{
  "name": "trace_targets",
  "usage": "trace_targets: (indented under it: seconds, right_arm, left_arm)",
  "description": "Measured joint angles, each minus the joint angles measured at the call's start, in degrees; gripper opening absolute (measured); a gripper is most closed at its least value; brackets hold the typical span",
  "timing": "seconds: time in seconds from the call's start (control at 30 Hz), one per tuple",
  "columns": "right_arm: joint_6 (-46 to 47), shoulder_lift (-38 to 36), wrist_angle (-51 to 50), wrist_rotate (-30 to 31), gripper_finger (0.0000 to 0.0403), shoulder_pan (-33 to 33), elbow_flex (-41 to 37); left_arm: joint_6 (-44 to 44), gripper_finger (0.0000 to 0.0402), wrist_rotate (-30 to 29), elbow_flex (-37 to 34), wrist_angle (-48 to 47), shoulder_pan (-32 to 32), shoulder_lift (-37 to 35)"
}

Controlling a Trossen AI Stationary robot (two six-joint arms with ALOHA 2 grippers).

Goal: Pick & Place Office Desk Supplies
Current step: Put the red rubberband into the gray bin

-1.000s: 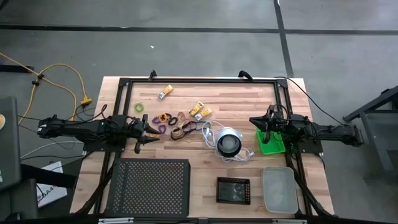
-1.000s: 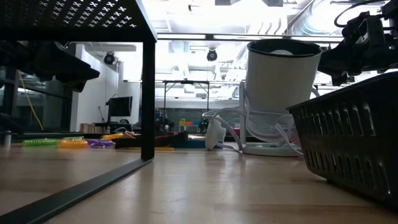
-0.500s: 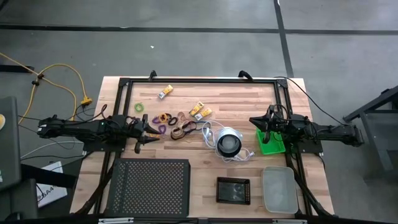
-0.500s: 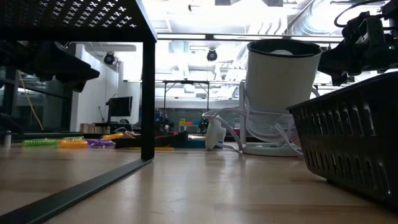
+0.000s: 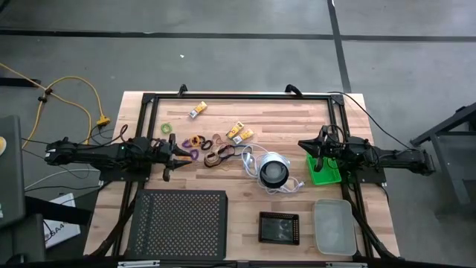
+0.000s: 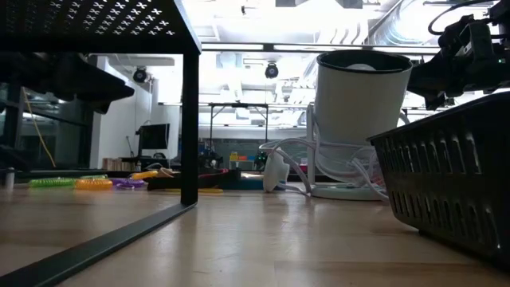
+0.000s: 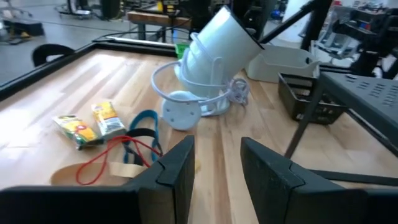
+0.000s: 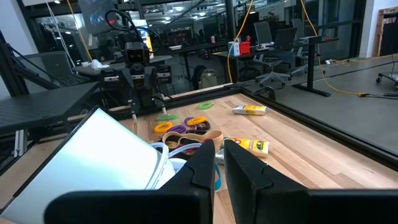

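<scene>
The supplies lie loose on the wooden table. In the high view one yellow-and-white pack (image 5: 197,110) is near the far edge and two packs (image 5: 239,133) lie farther right. A green loop (image 5: 167,128), purple and orange loops (image 5: 195,141), a brown loop (image 5: 216,156) and a teal cord (image 5: 245,152) lie on the left gripper's side of those two. My left gripper (image 5: 178,154) (image 7: 217,155) hovers open just left of the loops, holding nothing. My right gripper (image 5: 306,152) (image 8: 219,152) hangs shut above the green tray (image 5: 325,171).
A round white-and-black object (image 5: 273,171) with a white cord stands mid-table, between the loops and the green tray. Along the near edge sit a black mesh tray (image 5: 178,223), a small black tray (image 5: 279,227) and a clear tray (image 5: 333,225). A black frame (image 5: 238,95) borders the table.
My left gripper has shifted a little, rising slightly in the low view. The supplies and my right arm have kept still.
</scene>
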Motion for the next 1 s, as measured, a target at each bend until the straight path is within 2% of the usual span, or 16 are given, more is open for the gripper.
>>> trace_targets:
  seconds: [0.3,0.57,0.83,1.0]
  right_arm:
    - [0.0,0.0,0.0,0.0,0.0023,0.0,0.0]
    - [0.0,0.0,0.0,0.0,0.0023,0.0,0.0]
    - [0.0,0.0,0.0,0.0,0.0023,0.0,0.0]
    - [0.0,0.0,0.0,0.0,0.0023,0.0,0.0]
  left_arm:
    - [-2.2,0.0125,-8.9,2.0,-0.3,0.1,4.8]
    - [0.6,0.0125,-16.0,12.4,0.1,0.1,19.7]
    - [2.5,0.0125,-15.2,27.4,-8.1,6.4,37.7]
    - [2.4,0.0125,-7.8,34.5,-12.0,13.4,46.4]
